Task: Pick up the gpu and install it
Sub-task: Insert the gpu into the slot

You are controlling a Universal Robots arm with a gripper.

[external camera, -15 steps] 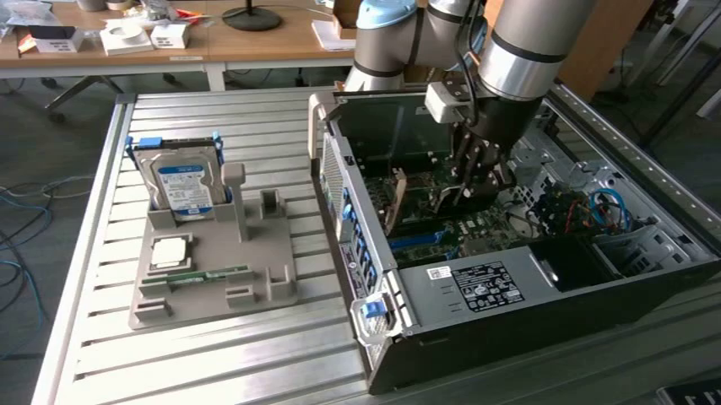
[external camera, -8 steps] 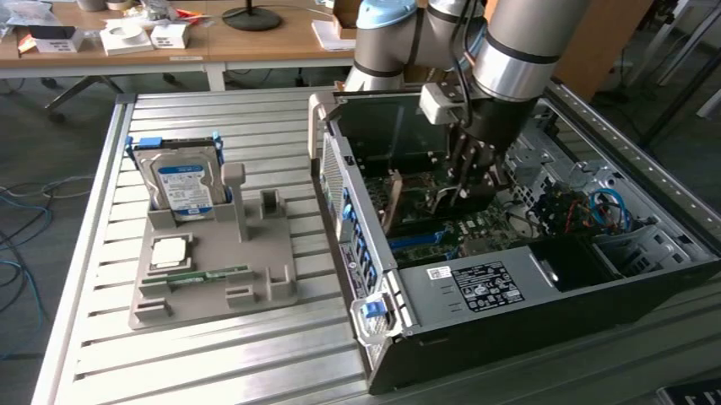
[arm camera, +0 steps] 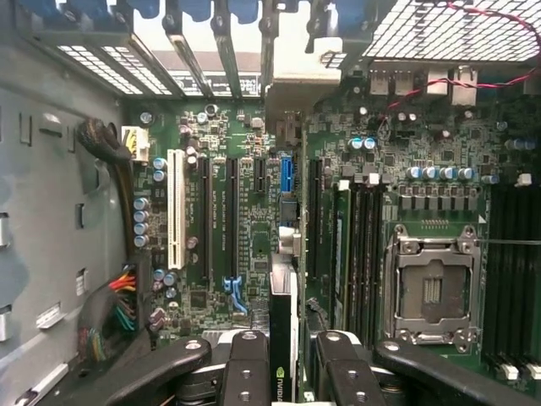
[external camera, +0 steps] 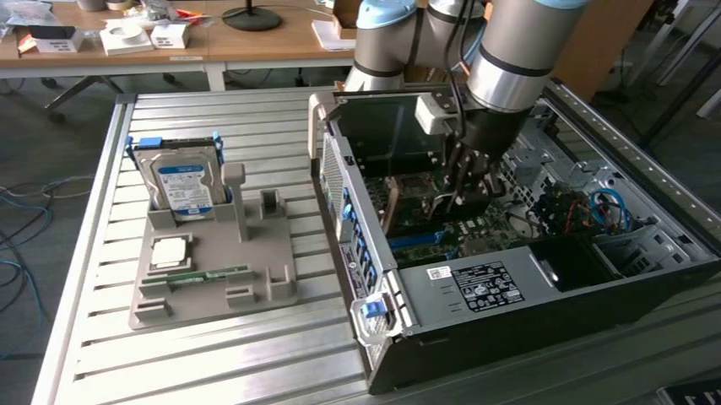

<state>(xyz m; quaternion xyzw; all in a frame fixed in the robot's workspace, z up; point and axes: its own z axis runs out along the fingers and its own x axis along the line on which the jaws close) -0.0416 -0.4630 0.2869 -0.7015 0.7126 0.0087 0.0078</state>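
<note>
Your gripper (arm camera: 292, 342) is down inside the open computer case (external camera: 541, 291), and its fingers (arm camera: 247, 372) are clamped on either side of the gpu (arm camera: 286, 296). You see the card edge-on between them, standing upright over the motherboard (arm camera: 220, 220) on the floor of the case and running in line with the long expansion slots. You cannot tell whether its lower edge touches a slot. The arm (external camera: 507, 59) reaches into the case from above. Outside the case, on the exterior view's left, a grey holder (external camera: 265, 291) rests on the slatted table (external camera: 90, 253). It holds a hard drive (external camera: 186, 186) standing upright and a green memory stick (external camera: 208, 276) standing on its long edge.
</note>
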